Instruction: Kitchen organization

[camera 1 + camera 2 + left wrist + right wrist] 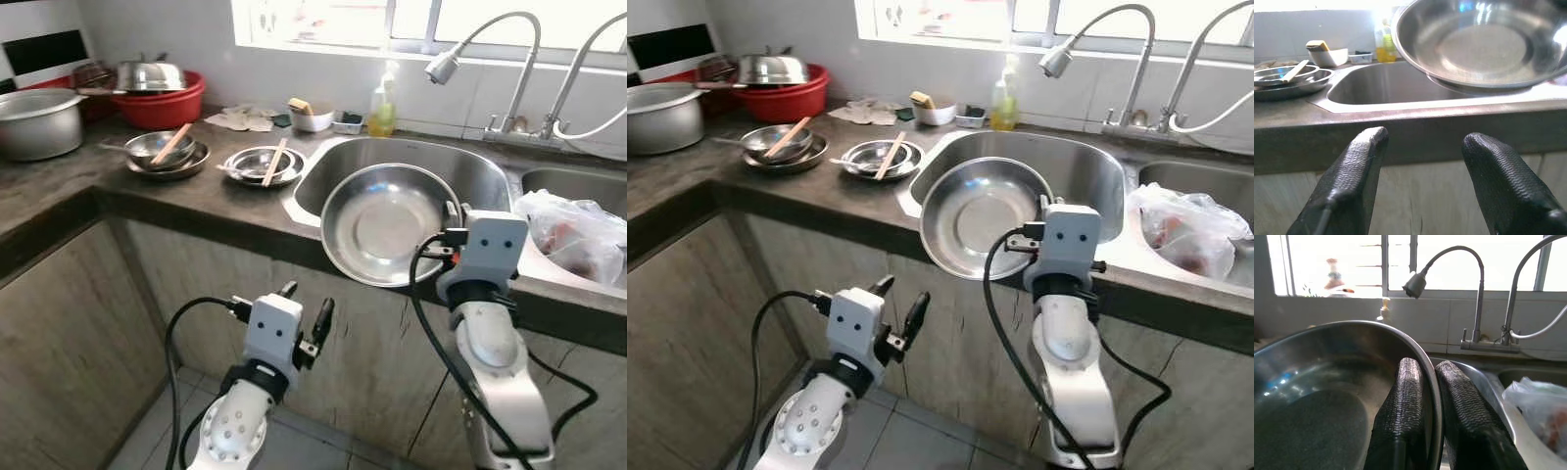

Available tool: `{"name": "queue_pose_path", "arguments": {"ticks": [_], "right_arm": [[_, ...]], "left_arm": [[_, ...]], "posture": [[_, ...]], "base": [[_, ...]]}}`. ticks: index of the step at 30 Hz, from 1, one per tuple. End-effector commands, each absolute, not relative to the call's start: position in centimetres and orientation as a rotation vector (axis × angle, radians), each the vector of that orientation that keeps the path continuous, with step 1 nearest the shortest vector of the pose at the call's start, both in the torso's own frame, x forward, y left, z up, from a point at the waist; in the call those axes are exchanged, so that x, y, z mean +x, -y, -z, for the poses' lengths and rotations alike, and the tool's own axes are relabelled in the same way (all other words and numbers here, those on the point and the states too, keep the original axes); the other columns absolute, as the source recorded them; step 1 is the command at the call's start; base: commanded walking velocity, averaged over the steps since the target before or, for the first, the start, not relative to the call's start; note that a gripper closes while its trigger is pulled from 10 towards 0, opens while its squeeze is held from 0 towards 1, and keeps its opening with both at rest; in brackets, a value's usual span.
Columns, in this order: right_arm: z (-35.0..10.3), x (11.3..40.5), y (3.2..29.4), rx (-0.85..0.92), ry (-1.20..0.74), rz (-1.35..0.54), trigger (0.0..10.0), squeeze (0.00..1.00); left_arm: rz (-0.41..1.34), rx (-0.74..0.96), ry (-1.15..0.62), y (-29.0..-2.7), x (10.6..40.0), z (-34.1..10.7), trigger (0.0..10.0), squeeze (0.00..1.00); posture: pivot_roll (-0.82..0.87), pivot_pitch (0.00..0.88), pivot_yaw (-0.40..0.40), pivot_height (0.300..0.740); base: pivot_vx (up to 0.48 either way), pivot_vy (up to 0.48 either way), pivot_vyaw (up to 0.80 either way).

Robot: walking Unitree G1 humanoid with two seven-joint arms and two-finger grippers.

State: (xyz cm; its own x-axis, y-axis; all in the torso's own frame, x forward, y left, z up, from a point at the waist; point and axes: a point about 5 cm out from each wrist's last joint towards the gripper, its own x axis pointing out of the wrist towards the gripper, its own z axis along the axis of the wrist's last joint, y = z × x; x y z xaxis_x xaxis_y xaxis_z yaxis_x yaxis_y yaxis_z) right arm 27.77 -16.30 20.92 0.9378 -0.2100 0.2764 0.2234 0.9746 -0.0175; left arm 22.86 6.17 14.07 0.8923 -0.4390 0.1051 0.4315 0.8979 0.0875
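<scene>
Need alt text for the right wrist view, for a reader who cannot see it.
The right end effector pinches the rim of a steel basin, one finger inside and one outside. Behind it are a curved faucet, a sunlit window, and a plastic bag beside the basin.

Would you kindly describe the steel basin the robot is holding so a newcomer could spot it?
Find the sink under the window. Tilted above its front edge is a wide steel basin, clamped at its rim by the right end effector. Unlike the countertop bowls, it is held up and empty.
</scene>
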Motion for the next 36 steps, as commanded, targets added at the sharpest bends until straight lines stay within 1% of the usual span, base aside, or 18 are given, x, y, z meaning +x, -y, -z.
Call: {"name": "queue_pose_path", "arguments": {"ticks": [1,2,17,25,29,30,31,32,35,36], "right_arm": [[-21.9,27.9,15.2,-0.023,0.32,0.179,0.0,0.0],[-21.9,28.0,15.2,-0.023,0.322,0.179,0.0,0.0],[-22.3,28.6,15.2,-0.042,0.324,0.162,0.0,0.0],[-21.8,29.6,15.9,-0.066,0.253,0.197,0.0,0.0],[-22.0,30.7,16.6,-0.059,0.219,0.224,0.0,0.0],[-22.0,31.6,16.8,-0.062,0.184,0.224,7.6,0.0],[-22.0,31.6,16.8,-0.062,0.184,0.224,7.6,0.0],[-21.7,32.5,17.0,-0.067,0.138,0.219,10.0,0.0],[-21.5,33.3,17.2,-0.074,0.108,0.215,10.0,0.0],[-20.7,34.1,17.9,-0.091,0.043,0.234,10.0,0.0]], "left_arm": [[0.44,0.08,0.124,-6.7,23.1,-14.1,10.0,0.0],[0.439,0.081,0.124,-6.7,23.1,-14.0,10.0,0.0],[0.433,0.08,0.117,-6.7,23.1,-13.9,10.0,0.0],[0.427,0.074,0.098,-6.7,23.0,-13.7,10.0,0.0],[0.43,0.066,0.096,-6.6,23.0,-13.7,10.0,0.0],[0.429,0.069,0.095,-6.6,23.0,-13.7,10.0,0.0],[0.429,0.069,0.095,-6.6,23.0,-13.7,10.0,0.0],[0.431,0.068,0.093,-6.6,22.9,-13.7,10.0,0.0],[0.431,0.064,0.095,-6.5,22.8,-13.8,10.0,0.0],[0.431,0.064,0.094,-6.5,22.7,-13.8,10.0,0.0]], "posture": [[0.07,0.0,-0.03,0.74],[0.07,0.0,-0.029,0.74],[0.07,0.0,-0.035,0.74],[0.07,0.0,-0.036,0.74],[0.07,0.006,-0.039,0.74],[0.07,0.009,-0.039,0.74],[0.07,0.009,-0.039,0.74],[0.07,0.011,-0.04,0.74],[0.07,0.019,-0.044,0.74],[0.08,0.026,-0.049,0.74]], "base": [[0.48,0.0,-0.8],[0.48,0.0,-0.8],[0.473,0.0,0.0],[0.0,0.0,0.0],[0.0,0.0,0.0],[0.0,0.0,0.0],[0.0,0.0,0.0],[0.0,0.0,0.0],[0.0,0.0,0.0],[0.0,0.0,0.0]]}}
